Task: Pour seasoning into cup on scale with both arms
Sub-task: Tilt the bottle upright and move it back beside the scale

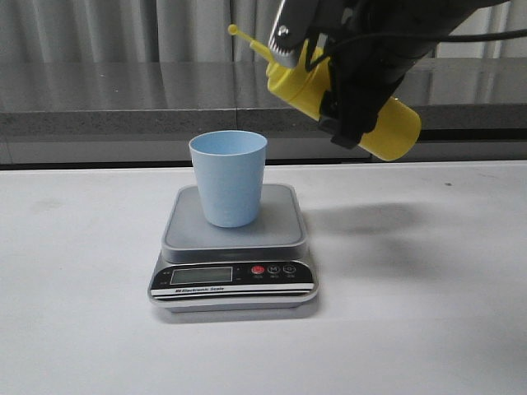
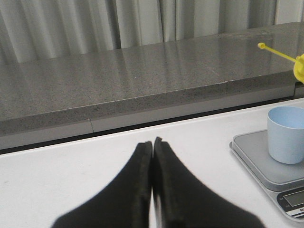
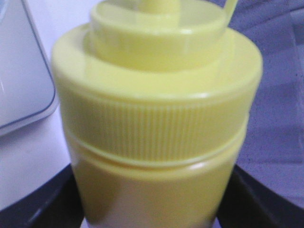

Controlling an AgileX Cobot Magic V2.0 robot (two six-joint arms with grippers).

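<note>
Ribbed yellow seasoning (image 1: 387, 123) clamped by right fingers (image 1: 350, 99); left fingers (image 2: 152, 156) pressed together.

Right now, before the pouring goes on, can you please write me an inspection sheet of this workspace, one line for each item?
Surface: white table, bare around the scale.
Scale: scale sits flat mid-table, display facing the camera; reading too small to tell.
Cup: blue cup upright on the scale's platform; contents not visible.
Seasoning: yellow bottle held tilted in the air, up and right of the cup, nozzle pointing left.
Clutter: nothing seen.
Grippers: right gripper clamped around the bottle; left gripper shut, empty, high over the table, left of the scale.
Cables: black cables run along the right arm, off the table.
Surroundings: grey stone ledge and curtains behind.
</note>
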